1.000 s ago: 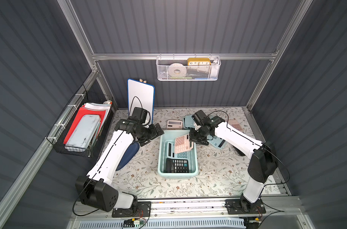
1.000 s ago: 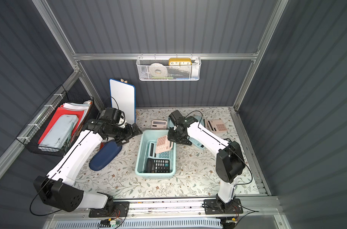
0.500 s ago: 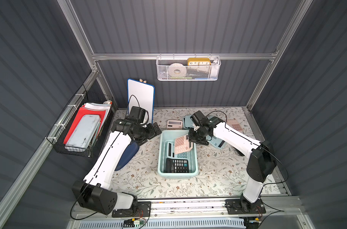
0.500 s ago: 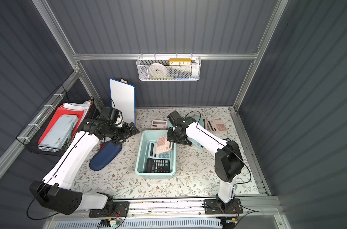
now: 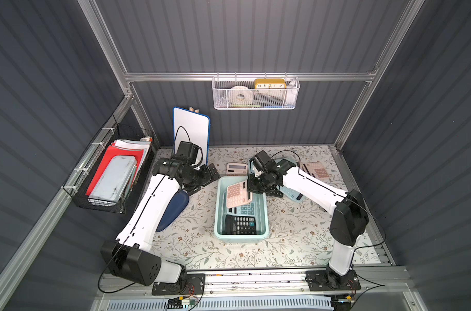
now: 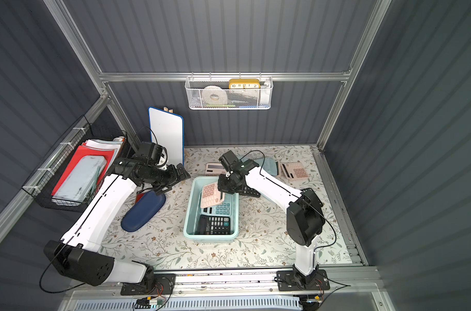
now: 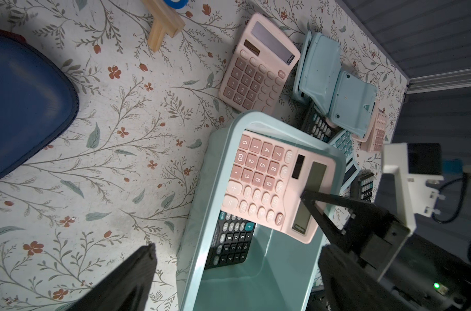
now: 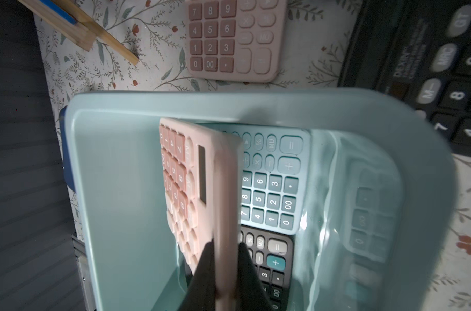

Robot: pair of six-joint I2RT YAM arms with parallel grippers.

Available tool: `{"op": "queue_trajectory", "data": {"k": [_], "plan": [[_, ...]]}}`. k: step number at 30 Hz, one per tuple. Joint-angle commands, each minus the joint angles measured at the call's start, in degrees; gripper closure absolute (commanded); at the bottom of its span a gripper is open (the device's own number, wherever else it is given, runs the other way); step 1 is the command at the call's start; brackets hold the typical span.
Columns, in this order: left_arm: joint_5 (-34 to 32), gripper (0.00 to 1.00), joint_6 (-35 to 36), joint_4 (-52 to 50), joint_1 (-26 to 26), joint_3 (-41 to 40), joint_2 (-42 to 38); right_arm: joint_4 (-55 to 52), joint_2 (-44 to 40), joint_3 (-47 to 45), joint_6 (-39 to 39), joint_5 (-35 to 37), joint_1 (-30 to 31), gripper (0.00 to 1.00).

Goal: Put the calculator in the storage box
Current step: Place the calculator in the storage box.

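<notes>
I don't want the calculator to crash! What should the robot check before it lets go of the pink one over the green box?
1. Grip: the right gripper is shut on the pink calculator, at its edge: ok.
2. Aim: the pink calculator is inside the rim of the storage box: ok.
3. Room: the teal calculator and the black calculator all but fill the box floor: not ok.
4. Lying flat: the pink calculator is tilted up on edge: not ok.
5. Lower end touching the box floor: cannot tell.
6. Left gripper out of the way: it is open and beside the box, apart from it: ok.
</notes>
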Motion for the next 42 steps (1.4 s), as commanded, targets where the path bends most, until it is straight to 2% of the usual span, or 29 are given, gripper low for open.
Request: {"op": "queue_trajectory", "data": {"k": [1,8,12,24,35,42], "plan": [[1.26,0.01,0.54,-1.72,0.38,1.94,1.0,-0.41,3.21,2.14,-0.11,0.18,0.21,0.85],[1.85,0.01,0.58,-1.55,0.38,2.91,1.9,-0.98,5.98,4.95,-0.41,0.17,0.16,0.72],[2.05,0.01,0.51,-1.37,0.38,3.14,2.36,-2.15,4.5,5.16,-0.56,2.3,0.04,0.59],[2.76,0.01,0.14,-0.67,0.38,6.14,5.59,-6.11,-1.57,9.02,-3.09,6.43,-3.81,0.37],[2.04,0.0,0.44,-1.06,0.39,12.61,11.58,-0.76,-6.82,5.59,-1.22,4.14,-9.52,0.19],[0.96,0.01,0.99,0.82,0.38,16.81,15.18,1.69,-11.86,-0.89,0.43,3.09,-14.71,0.02]]}}
